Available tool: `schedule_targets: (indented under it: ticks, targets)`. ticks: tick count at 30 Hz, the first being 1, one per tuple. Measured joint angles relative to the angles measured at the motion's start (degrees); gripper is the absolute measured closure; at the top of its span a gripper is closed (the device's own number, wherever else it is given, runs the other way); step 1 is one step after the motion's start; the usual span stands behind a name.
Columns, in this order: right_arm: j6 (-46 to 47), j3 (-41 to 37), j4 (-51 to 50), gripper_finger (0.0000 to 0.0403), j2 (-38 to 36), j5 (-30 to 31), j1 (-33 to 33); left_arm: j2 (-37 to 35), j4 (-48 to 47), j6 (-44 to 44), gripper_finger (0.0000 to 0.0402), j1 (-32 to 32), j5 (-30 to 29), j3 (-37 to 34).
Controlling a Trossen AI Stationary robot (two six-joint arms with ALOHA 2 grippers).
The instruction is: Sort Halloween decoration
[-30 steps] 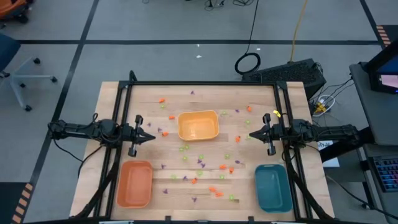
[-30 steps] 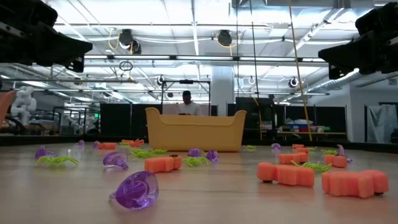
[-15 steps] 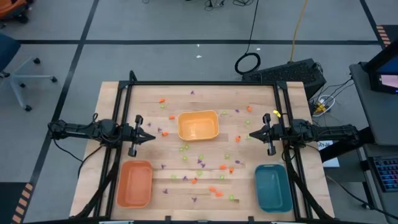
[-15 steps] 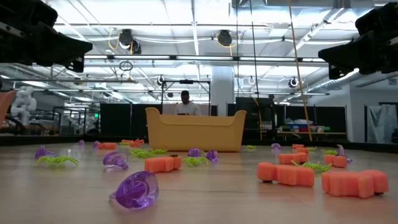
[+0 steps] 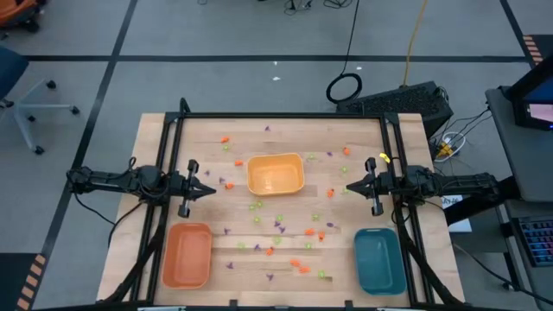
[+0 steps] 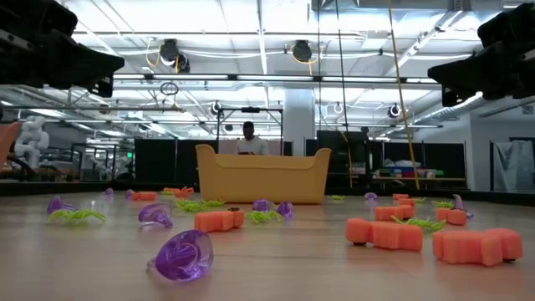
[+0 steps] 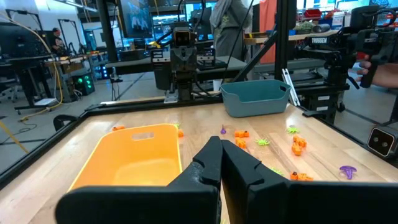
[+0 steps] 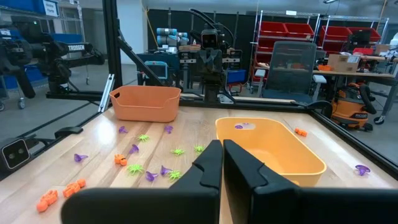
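Observation:
The Halloween decoration is many tiny pieces strewn flat over the wooden table: orange ones (image 5: 295, 263) (image 6: 384, 233), light green ones (image 5: 256, 206) (image 6: 76, 216) and purple ones (image 5: 269, 277) (image 6: 181, 255). My left gripper (image 5: 212, 192) (image 7: 221, 145) hovers shut at the table's left side, pointing level toward the middle. My right gripper (image 5: 347, 187) (image 8: 222, 144) hovers shut at the right side and faces it. Neither has anything between its fingers, and both stand well above the pieces.
A yellow tray (image 5: 276, 174) stands in the table's middle between the two grippers. An orange tray (image 5: 187, 254) sits at the near left corner and a teal tray (image 5: 379, 259) at the near right. A black frame (image 5: 276, 116) borders the table. A person stands in the room beyond.

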Motion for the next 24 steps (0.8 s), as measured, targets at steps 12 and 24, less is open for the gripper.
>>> schedule_targets:
  ticks: [12, 24]
  targets:
    - [0.00, -0.01, 0.01, 0.0403, -0.01, 0.00, -0.01, 0.00, 0.00, 0.01, 0.0394, 0.01, 0.00, -0.01]
    - [6.25, 0.00, 0.14, 0.0403, -0.01, -0.01, 0.00, -0.01, 0.00, 0.00, 0.0394, -0.01, 0.00, 0.00]
